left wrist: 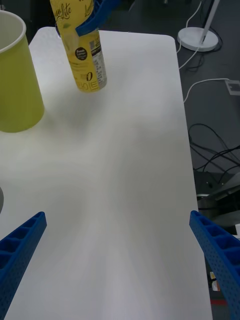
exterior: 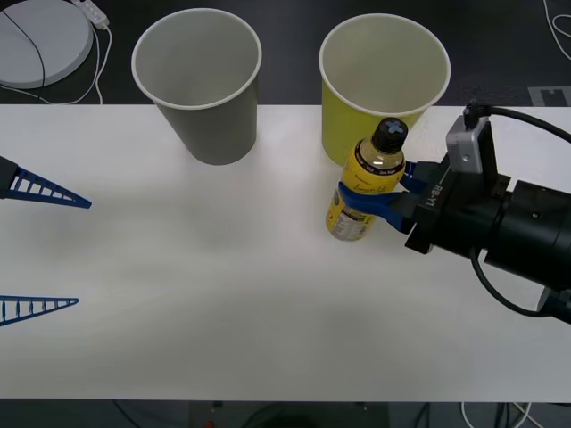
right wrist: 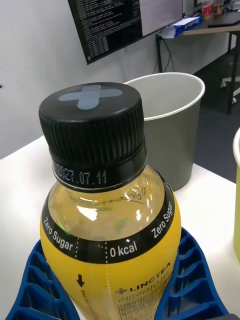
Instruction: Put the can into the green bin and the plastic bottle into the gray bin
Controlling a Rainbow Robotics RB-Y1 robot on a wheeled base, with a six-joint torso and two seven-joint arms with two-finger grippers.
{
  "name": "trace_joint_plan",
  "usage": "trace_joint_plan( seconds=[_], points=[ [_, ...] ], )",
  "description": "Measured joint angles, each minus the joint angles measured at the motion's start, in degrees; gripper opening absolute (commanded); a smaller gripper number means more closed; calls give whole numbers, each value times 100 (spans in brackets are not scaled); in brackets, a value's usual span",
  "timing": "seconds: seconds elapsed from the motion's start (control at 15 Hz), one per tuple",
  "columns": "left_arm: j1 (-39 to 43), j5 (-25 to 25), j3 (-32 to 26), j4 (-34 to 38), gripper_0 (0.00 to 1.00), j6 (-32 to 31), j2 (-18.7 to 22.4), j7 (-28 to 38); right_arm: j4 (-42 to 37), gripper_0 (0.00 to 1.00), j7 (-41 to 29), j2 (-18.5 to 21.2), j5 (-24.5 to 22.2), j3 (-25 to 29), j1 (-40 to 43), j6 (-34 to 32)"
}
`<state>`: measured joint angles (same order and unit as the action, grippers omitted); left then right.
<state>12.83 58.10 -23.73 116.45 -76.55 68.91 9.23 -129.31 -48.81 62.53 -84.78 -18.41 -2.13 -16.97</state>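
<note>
My left gripper (exterior: 40, 250) waits at the left edge of the white table (exterior: 223, 294), fingers spread wide with nothing between them (in my left wrist view the two blue ribbed fingers (left wrist: 20, 250) sit at the two corners, bare tabletop (left wrist: 115, 175) in between).

Along the far edge stands the gray bin (exterior: 203, 85), upright, its white inside showing. Just to its right, a small gap away, stands the green bin (exterior: 379, 85), also upright at the far edge with its white inside visible.

The plastic bottle (exterior: 368, 183) is just in front of the green bin, on the near side of it, leaning a little with its black cap (exterior: 390, 134) toward the bin's wall. My right gripper (exterior: 382, 192) comes in from the right edge of the table and is closed around the bottle's body below the shoulder, a blue finger (exterior: 368, 201) pressing on each side. In my right wrist view the bottle (right wrist: 107, 235) sits cradled between my ribbed fingers (right wrist: 192, 280) (cap (right wrist: 92, 127) up close, with the gray bin (right wrist: 175, 130) behind it and a sliver of the green bin (right wrist: 236, 200) at the side). From my left wrist the bottle (left wrist: 87, 60) appears beside the green bin (left wrist: 17, 80); whether its base touches the tabletop I cannot tell.
</note>
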Motion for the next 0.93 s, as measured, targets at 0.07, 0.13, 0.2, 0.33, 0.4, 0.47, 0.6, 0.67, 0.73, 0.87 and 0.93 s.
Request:
trace_joint_plan(
  seconds=[0.07, 0.13, 0.2, 0.33, 0.4, 0.47, 0.6, 0.67, 0.73, 0.87, 0.93],
  points=[
    [0, 0, 0, 0, 100, 0, 0, 0, -39, 0, -250, 48, -70, 55, -46, -117],
    [0, 0, 0, 0, 100, 0, 0, 0, -64, 0, -433, 74, -110, 130, -83, -249],
    [0, 0, 0, 0, 100, 0, 0, 0, -82, 0, -627, 99, -150, 202, -126, -381],
    [0, 0, 0, 0, 100, 0, 0, 0, -109, 0, -1075, 169, -255, 353, -257, -684],
    [0, 0, 0, 0, 100, 0, 0, 0, -132, 0, -1306, 193, -362, 456, -325, -862],
    [0, 0, 0, 0, 100, 0, 0, 0, -184, 0, -1633, 204, -586, 592, -390, -1086],
    [0, 0, 0, 0, 100, 0, 0, 0, -359, 0, -2326, 213, -1115, 856, -504, -1535],
    [0, 0, 0, 0, 100, 0, 0, 0, -445, 0, -2640, 210, -1357, 963, -594, -1789],
    [0, 0, 0, 0, 100, 0, 0, 0, -519, 0, -2880, 210, -1542, 1039, -693, -2018],
    [0, 0, 0, 0, 100, 0, 0, 0, -584, 0, -3123, 210, -1685, 1087, -914, -2329],
    [0, 0, 0, 0, 100, 0, 0, 0, -577, 0, -3140, 210, -1689, 1093, -1031, -2447]
  ],
)
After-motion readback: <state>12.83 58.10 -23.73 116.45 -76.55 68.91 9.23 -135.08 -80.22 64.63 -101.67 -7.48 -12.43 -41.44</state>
